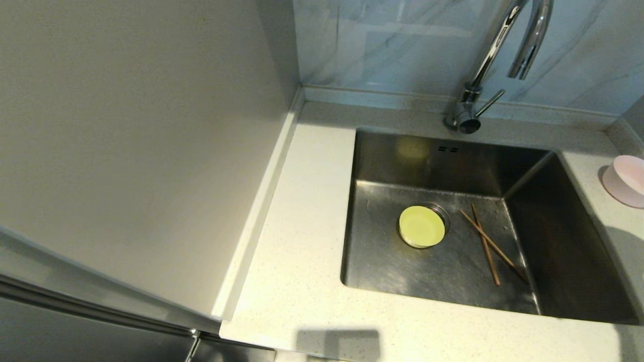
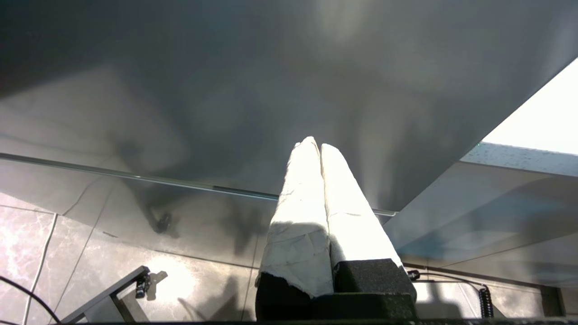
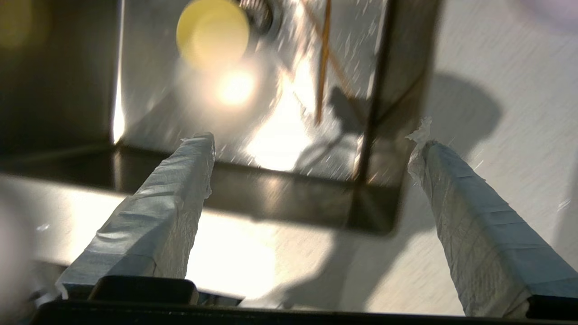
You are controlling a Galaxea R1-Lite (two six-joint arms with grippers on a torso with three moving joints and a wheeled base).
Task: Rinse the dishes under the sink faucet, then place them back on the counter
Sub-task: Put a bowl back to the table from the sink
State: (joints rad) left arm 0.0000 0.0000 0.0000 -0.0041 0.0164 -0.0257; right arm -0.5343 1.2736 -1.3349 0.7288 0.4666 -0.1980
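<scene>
Warm glare floods the sink (image 3: 280,149) floor; right wrist view streaks with motion blur, shadows soft

Small yellow-green round bowl (image 1: 421,227) sits over the steel sink's (image 1: 453,271) drain; crossed brown wooden chopsticks (image 1: 490,245) at its 3 o'clock; pale pink round bowl (image 1: 625,180) on the speckled off-white counter (image 1: 297,211) at 2 o'clock

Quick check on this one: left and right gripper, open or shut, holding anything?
Left gripper: shut, empty, parked below the counter, away from the sink.
Right gripper: open wide, empty, above the counter at the sink's front edge.
</scene>
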